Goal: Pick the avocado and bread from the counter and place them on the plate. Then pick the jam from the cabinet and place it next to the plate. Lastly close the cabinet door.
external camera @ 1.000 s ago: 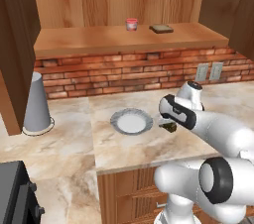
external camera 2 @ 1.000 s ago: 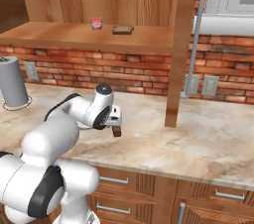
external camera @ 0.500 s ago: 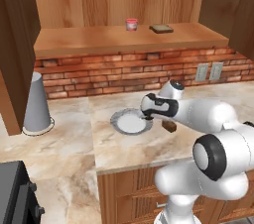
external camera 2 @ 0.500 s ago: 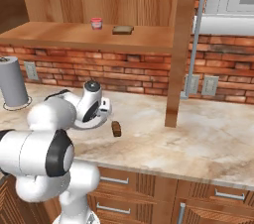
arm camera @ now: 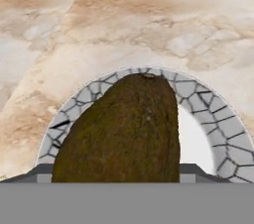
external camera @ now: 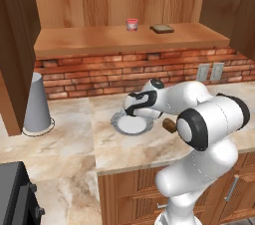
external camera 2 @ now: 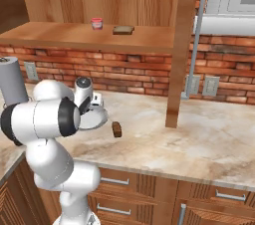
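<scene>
Marbled tabletop (external camera: 74, 144) carries the plate (arm camera: 218, 119), over which the tool (external camera: 130, 113) is clamped on the avocado (arm camera: 124, 134); released off-centre, it may roll off.

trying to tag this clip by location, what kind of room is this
A kitchen, and a rendered one by the look of it. A marbled stone counter runs above wooden drawers, backed by a red brick wall, with an open wooden cabinet overhead and a plate on the worktop.
</scene>
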{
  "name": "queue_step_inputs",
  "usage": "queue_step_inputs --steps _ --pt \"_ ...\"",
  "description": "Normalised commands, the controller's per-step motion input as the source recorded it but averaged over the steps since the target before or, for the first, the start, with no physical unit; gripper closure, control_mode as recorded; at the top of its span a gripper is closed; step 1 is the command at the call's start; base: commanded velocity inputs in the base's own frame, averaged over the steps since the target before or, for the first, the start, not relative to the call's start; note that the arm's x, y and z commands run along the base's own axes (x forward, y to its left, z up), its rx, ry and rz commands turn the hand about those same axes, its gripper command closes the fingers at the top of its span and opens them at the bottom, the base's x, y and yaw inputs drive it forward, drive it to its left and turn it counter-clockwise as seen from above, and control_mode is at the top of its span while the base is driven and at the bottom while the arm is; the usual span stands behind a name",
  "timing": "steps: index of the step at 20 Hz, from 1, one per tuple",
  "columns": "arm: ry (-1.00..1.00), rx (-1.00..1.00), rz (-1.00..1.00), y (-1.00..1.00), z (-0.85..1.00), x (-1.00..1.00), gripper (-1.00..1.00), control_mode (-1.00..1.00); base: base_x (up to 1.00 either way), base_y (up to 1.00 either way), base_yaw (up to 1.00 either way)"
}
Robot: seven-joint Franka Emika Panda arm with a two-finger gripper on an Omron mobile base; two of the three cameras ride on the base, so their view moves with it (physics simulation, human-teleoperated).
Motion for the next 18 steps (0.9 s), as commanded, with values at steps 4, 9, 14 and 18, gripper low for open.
queue_step_inputs --steps 4,9,14,18 --pt "0.06 -0.05 -0.01 0.09 -0.06 0.05 1.00 -1.00 0.00 0.00 0.00" --pt "0.09 -0.04 0.00 0.02 -0.16 0.11 1.00 -1.00 0.00 0.00 0.00" --pt "0.06 -0.01 0.00 0.00 -0.20 0.25 1.00 -1.00 0.00 0.00 0.00" --pt "0.06 -0.04 0.00 0.00 -0.29 0.28 1.00 -1.00 0.00 0.00 0.00"
